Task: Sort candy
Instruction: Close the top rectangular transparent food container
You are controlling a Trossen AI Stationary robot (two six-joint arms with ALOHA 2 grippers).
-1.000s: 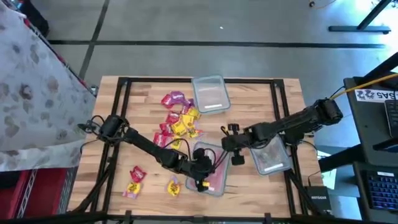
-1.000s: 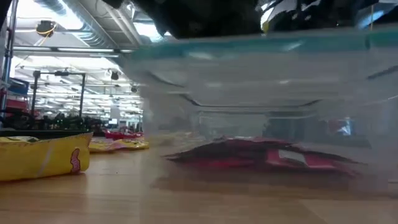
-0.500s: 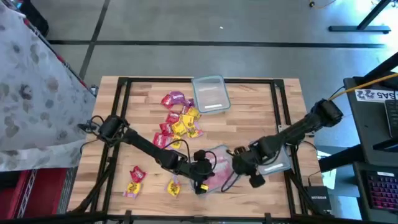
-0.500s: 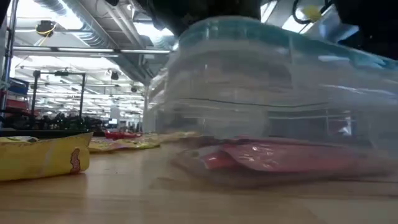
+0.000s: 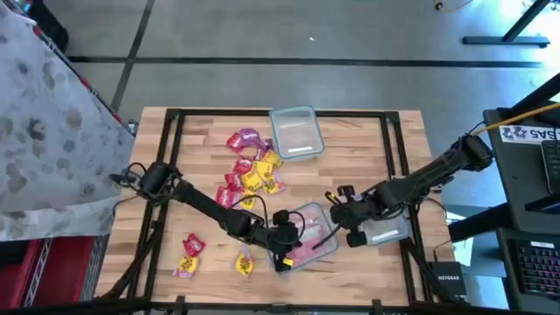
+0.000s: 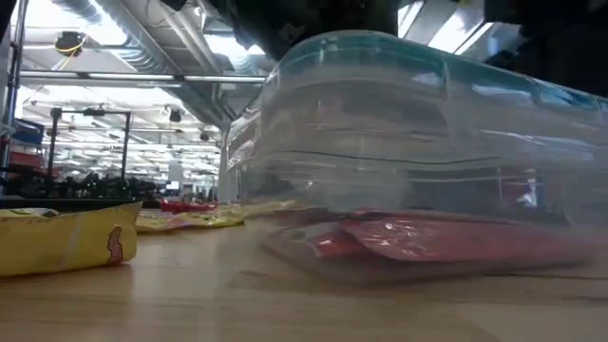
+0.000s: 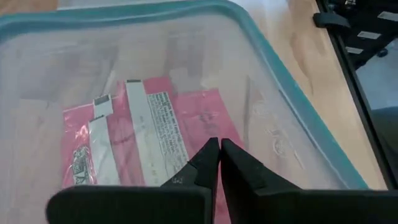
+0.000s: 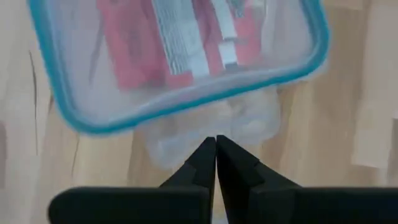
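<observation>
A clear tub (image 6: 380, 190) stands near the table's front middle, with red candy (image 7: 180, 118) inside. It is open and has a teal rim (image 5: 312, 229). My left gripper (image 7: 219, 146) is shut over the tub. My right gripper (image 8: 216, 143) is shut at the tub's right side (image 5: 335, 217). Loose red, yellow and purple candy (image 5: 249, 171) lies on the wood left of the middle. My left gripper has its shut fingertips (image 7: 211, 152) well inside the teal rim. It comes slanting down from the table's left. Whether my right gripper touches the tub, I cannot tell.
A second clear tub (image 5: 385, 226) stands under my right arm. Another clear tub or lid with a teal rim (image 5: 296, 131) sits at the far middle. Two candies (image 5: 188, 254) (image 5: 245, 261) lie near the front left. A yellow packet (image 6: 66, 237) lies close in the low view.
The tub has turned. My right gripper went toward the near edge beside the tub, then back toward the far edge. The tub has shifted a little to the right.
</observation>
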